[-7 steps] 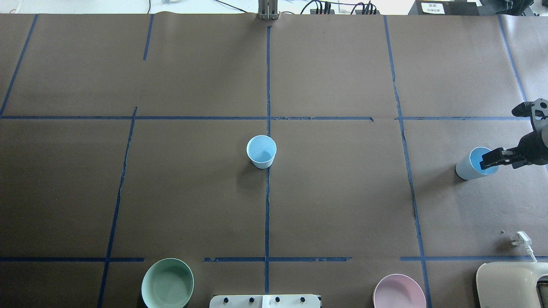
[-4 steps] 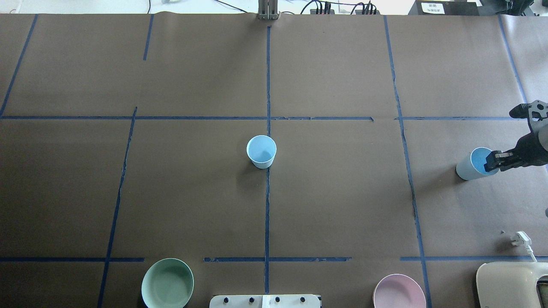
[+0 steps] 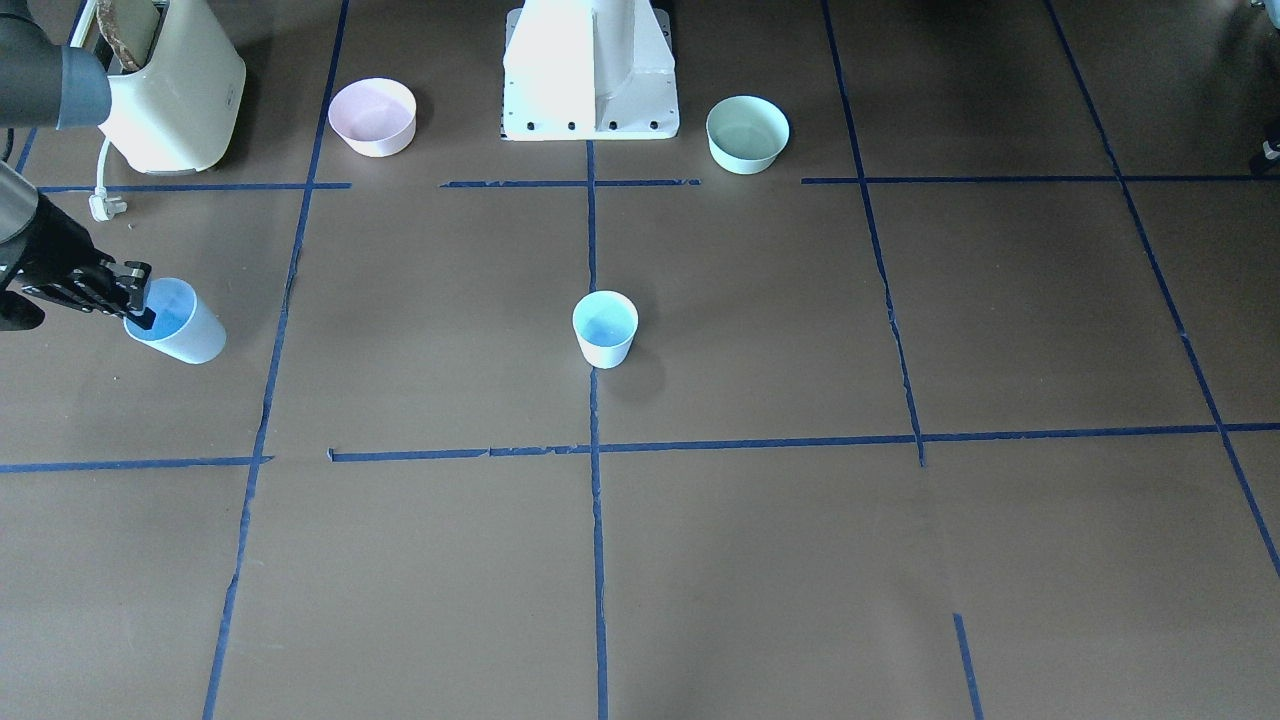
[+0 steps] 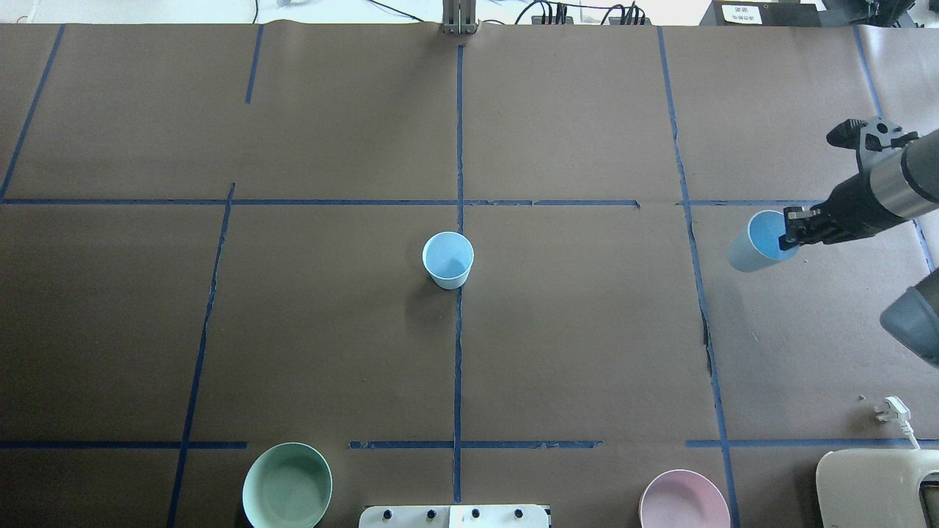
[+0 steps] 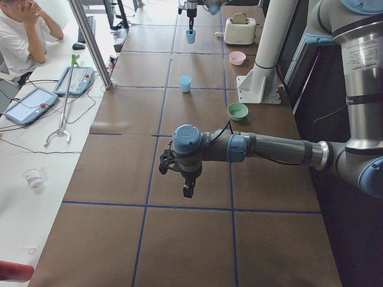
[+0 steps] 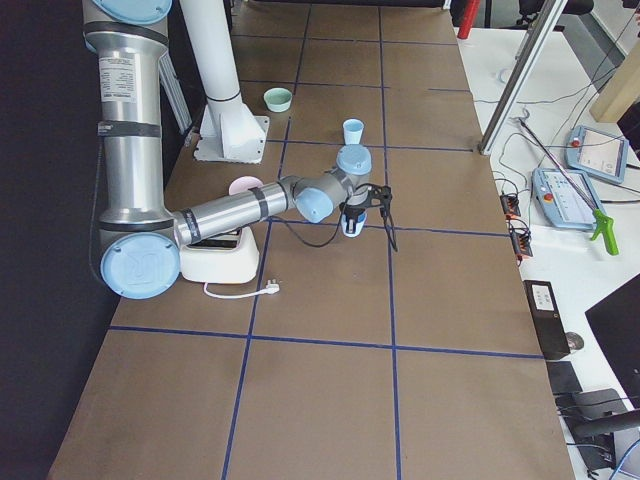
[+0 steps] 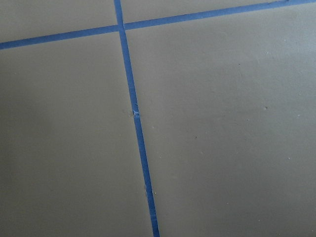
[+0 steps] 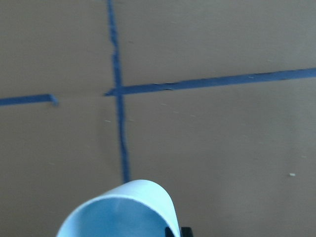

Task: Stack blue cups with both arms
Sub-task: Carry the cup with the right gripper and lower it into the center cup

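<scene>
One blue cup stands upright on the centre tape line, also in the front view. My right gripper is shut on the near rim of the second blue cup, one finger inside it. It holds the cup tilted above the right part of the table, as the front view and the right wrist view show. My left gripper shows only in the exterior left view, far from both cups, pointing down over bare paper. I cannot tell whether it is open or shut.
A mint-green bowl and a pink bowl sit near the robot's white pedestal. A cream toaster with a white plug stands at the near right corner. Blue tape lines cross the brown paper.
My right gripper closed on the right cup's rim, then carried it away from the robot and toward the table's centre, tilted. The centre cup has not moved.
</scene>
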Controlling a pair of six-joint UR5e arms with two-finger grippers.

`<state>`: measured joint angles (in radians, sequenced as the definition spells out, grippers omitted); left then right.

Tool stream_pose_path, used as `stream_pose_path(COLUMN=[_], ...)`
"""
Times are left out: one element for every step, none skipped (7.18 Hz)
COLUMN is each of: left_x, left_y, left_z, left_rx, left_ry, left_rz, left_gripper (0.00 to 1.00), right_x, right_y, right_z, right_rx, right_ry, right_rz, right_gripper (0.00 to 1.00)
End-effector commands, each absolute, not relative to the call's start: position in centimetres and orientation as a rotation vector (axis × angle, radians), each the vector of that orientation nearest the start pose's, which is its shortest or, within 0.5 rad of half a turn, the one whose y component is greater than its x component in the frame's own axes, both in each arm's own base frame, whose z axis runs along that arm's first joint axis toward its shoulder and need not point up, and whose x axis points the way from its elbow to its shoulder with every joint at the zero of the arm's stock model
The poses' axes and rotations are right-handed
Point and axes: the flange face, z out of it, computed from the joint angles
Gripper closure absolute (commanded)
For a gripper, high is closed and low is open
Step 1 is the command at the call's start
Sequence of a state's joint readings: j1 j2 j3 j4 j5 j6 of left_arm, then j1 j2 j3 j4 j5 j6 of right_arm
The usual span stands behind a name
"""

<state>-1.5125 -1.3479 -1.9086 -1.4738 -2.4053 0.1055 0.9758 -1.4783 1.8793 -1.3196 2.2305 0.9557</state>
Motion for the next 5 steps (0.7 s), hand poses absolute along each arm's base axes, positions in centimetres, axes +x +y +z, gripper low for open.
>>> stream_pose_path(left_x=[-3.6,-3.6,-3.6,-3.6,-3.6], left_y=[-40.0,-40.0,-40.0,-40.0,-40.0], left_z=[59.7,59.6,59.7,59.6,59.7], left_rx=[0.035,0.034,0.032,0.034,0.032], left_ry=[0.835,0.835,0.835,0.835,0.835], left_rz=[0.156,0.153,0.151,0.151,0.151], left_gripper=[0.0,0.0,0.0,0.0,0.0], right_x=[-32.6,-39.3,-44.6,-48.7,-52.8], right_y=[-48.7,-46.5,-45.5,-45.1,-44.2], right_z=[25.5,19.9,15.5,11.4,9.7], right_rx=[-0.069,-0.08,-0.081,-0.096,-0.092], right_ry=[-0.853,-0.826,-0.834,-0.848,-0.838], right_rz=[0.22,0.262,0.315,0.369,0.397], right_gripper=[1.0,1.0,1.0,1.0,1.0])
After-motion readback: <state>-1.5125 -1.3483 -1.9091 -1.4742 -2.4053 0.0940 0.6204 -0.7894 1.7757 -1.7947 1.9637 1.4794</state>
